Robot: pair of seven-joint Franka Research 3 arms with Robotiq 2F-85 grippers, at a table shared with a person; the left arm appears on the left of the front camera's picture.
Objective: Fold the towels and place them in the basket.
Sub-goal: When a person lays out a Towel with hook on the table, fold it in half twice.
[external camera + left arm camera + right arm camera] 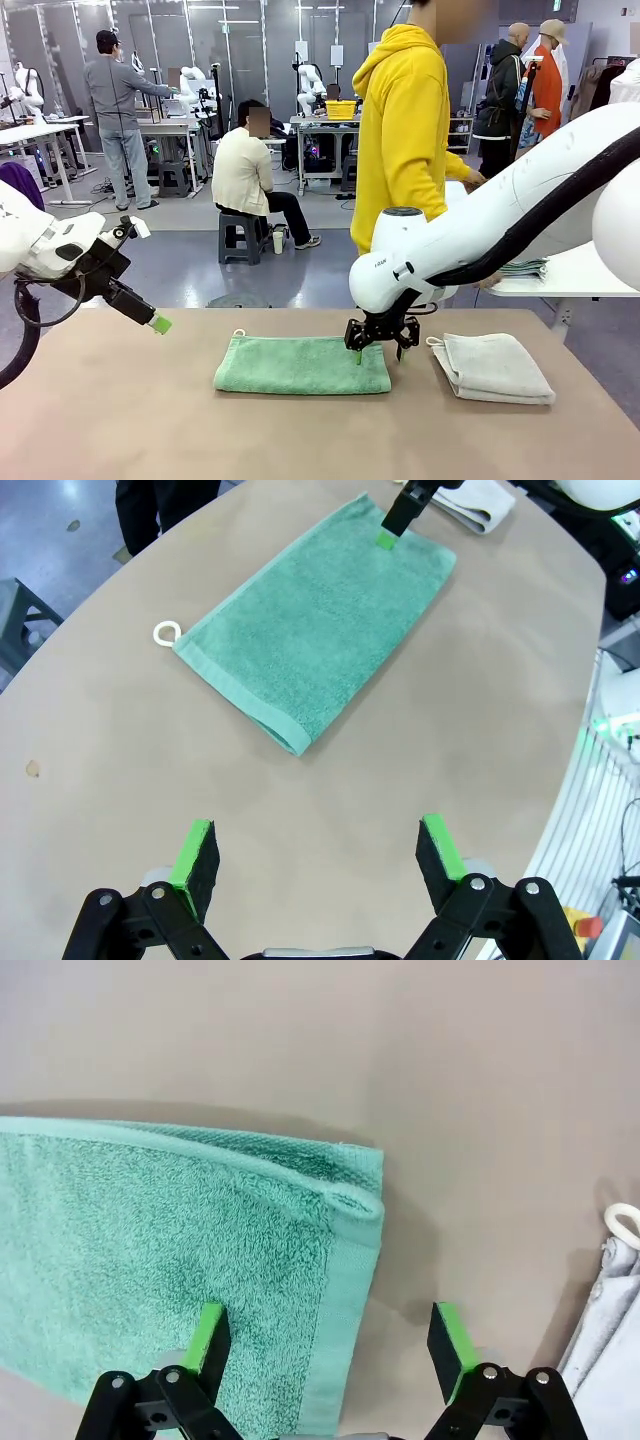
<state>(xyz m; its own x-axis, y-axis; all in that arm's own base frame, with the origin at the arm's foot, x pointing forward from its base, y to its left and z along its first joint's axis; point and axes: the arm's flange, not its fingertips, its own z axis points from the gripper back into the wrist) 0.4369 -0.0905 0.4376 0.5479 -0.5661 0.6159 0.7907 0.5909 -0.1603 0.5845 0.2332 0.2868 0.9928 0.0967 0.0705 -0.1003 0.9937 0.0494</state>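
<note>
Next fold, likely: take the green towel [300, 365] by its right short edge, pinch both layers, lift just clear and lay that end over the loop [166, 633] end, hems matched. The green towel lies folded mid-tabletop [120, 420], nearer the far edge. The grey-white towel [495, 368] lies folded toward the right edge. Right gripper [330, 1340] has jaws wide apart, holding nothing, and straddles that short edge; pad contact with the terry is unclear. Left gripper [320, 850] has jaws apart, empty, above the bare left side.
</note>
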